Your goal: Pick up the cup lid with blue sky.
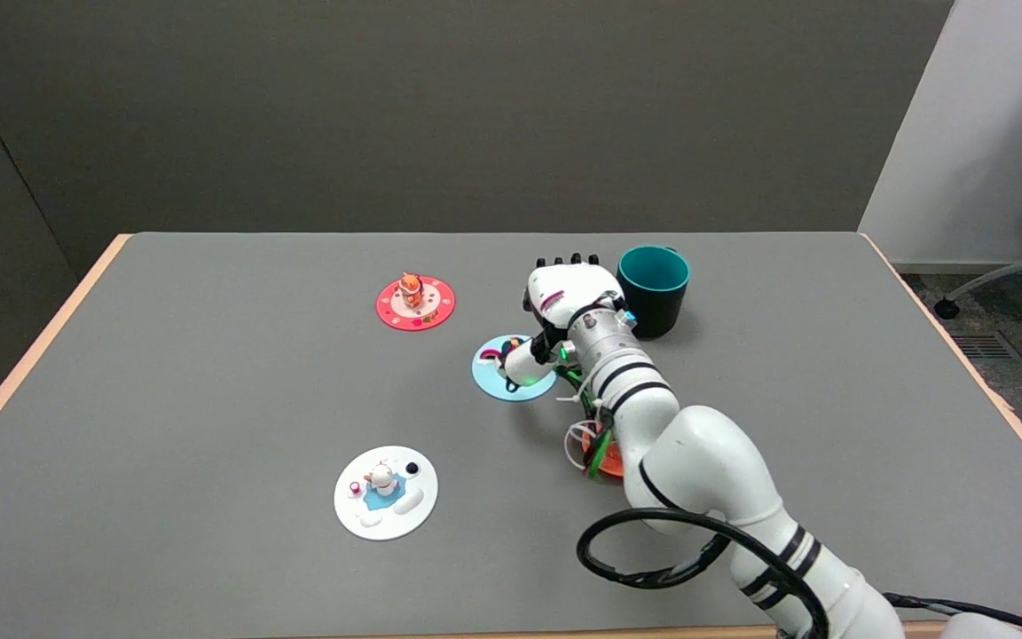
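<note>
Counter (209, 373): grey, wood-edged; it carries four lids and a teal cup (653, 288) near the far edge.
My robot hand (564, 297): low over the middle of the counter, thumb reaching onto the blue lid's right side, I judge to get a hold. Whether it grips yet, I cannot tell.
Blue-sky lid (498, 373): flat, mid-counter, light blue disc with white cloud and small rainbow figure.

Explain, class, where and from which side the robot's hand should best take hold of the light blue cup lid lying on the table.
Probably by the raised figure at the middle of the light blue cup lid, coming down from above. The disc lies flat on the table, so its thin rim offers little to pinch, while the figure stands up. The right hand is already over it, thumb by the figure.
</note>
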You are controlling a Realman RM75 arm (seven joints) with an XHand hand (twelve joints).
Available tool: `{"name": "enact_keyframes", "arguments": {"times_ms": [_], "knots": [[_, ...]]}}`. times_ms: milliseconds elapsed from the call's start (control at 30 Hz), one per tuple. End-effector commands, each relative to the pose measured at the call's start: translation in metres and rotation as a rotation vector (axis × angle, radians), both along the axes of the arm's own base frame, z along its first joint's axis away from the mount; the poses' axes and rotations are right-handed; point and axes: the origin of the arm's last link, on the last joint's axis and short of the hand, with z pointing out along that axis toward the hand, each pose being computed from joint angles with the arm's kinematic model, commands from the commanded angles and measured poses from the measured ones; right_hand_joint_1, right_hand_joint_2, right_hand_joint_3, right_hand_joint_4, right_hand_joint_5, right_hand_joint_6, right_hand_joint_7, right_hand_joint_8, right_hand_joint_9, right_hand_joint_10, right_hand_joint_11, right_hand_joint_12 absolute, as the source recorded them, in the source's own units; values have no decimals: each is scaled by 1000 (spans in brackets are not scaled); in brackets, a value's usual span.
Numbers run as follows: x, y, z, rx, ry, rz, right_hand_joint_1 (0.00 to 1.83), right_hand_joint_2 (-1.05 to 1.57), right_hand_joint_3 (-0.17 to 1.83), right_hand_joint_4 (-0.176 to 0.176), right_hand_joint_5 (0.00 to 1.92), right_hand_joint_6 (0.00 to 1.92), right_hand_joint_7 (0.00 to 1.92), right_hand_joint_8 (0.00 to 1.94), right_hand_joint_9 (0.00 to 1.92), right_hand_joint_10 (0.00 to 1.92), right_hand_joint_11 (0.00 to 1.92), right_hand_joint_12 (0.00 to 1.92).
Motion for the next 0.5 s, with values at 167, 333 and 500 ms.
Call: {"name": "enact_keyframes", "arguments": {"times_ms": [167, 333, 500], "knots": [[-4, -3, -30, -113, 21, -25, 777, 481, 856, -141, 716, 207, 800, 217, 630, 222, 359, 309], [-6, -1, -42, -93, 35, -29, 790, 484, 866, -143, 718, 209, 797, 216, 631, 222, 361, 309], [-7, 0, -47, -88, 25, -33, 801, 488, 869, -145, 720, 210, 796, 216, 631, 222, 362, 309]]}}
